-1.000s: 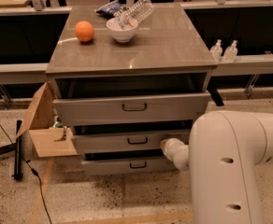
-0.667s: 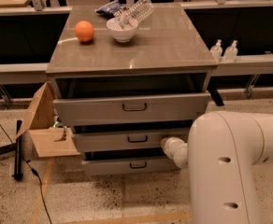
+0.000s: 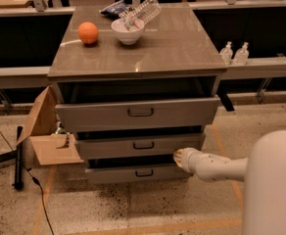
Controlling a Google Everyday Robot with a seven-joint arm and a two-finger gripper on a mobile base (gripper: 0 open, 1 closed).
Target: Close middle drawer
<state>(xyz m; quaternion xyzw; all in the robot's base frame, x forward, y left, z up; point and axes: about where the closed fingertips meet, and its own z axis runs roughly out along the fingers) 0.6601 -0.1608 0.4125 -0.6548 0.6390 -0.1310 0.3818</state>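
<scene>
Though its state is unclear, the gripper [image 3: 178, 157] sits by the flat-fronted grey middle drawer [image 3: 133, 146].

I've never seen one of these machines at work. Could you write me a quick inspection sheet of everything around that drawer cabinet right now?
Surface: the grey cabinet top carries an orange, a white bowl with a clear plastic bottle lying across it, and a blue bag behind.
Job's things: the middle drawer appears partly out, not yet shut; the top drawer is out too.
Clutter: an open cardboard box left of the cabinet.
Grippers: the gripper is at the right end of the middle drawer's front, low on it.
Cables: a black cable on the floor at left, beside a dark bar.
Surroundings: two small bottles on a ledge at right; a speckled floor.
</scene>
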